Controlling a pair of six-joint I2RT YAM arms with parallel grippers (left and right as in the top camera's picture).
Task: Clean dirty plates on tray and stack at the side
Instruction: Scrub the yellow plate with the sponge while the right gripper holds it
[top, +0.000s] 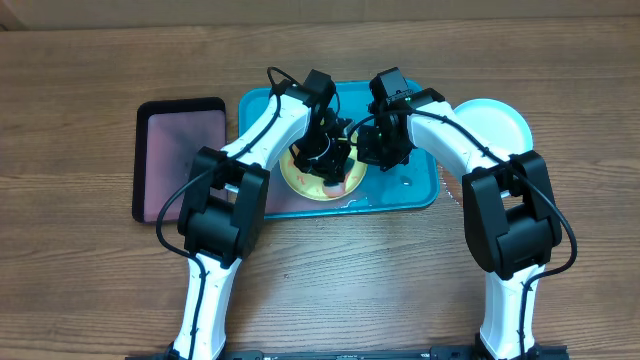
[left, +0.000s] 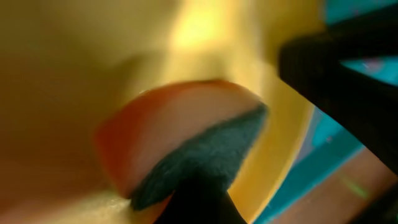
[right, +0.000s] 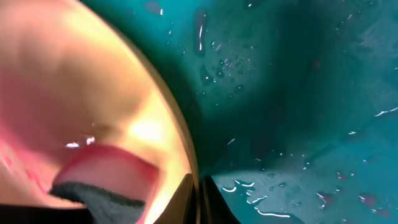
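Wet turquoise tray (top: 400, 192), yellow-green plate (top: 320, 188) with reddish smears lying on it, left gripper (top: 322, 152) clenched on orange sponge (left: 180, 137) pressed to plate, right gripper (top: 378, 150) pinching plate's right rim, 1 pale plate (top: 497, 125) on table (top: 330, 300) beside tray's far right corner.

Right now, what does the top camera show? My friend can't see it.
Two robot arms lean over a turquoise tray, with the left gripper and right gripper close together at a yellow plate lying in it. A pale plate sits on the table right of the tray, a black tray left.
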